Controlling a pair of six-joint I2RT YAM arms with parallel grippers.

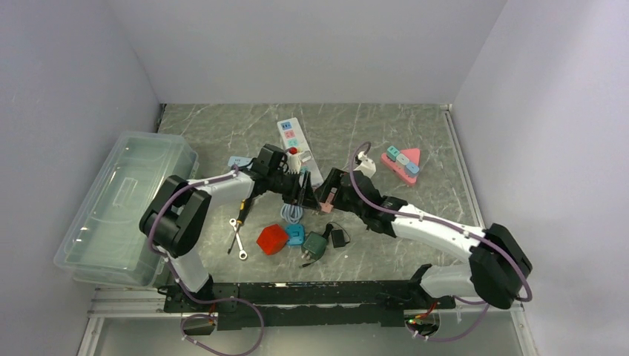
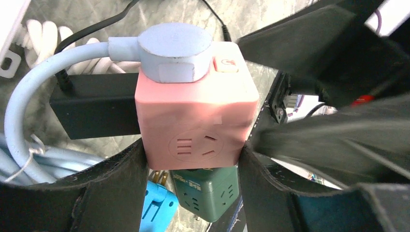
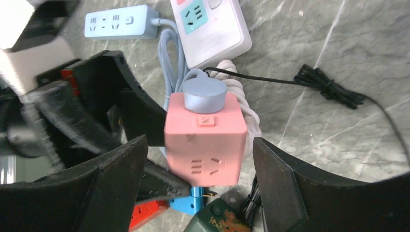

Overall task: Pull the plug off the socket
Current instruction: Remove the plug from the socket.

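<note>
The pink socket [image 2: 196, 130] is just beside the white strip [image 3: 212, 29], at the end nearer the arms. The pale blue plug [image 2: 174, 50] is seated in its top face. The left tool [image 2: 193, 164] pinches the socket's two sides. The right tool [image 3: 198, 145] is spread, straddling the socket with a gap on each side.
</note>
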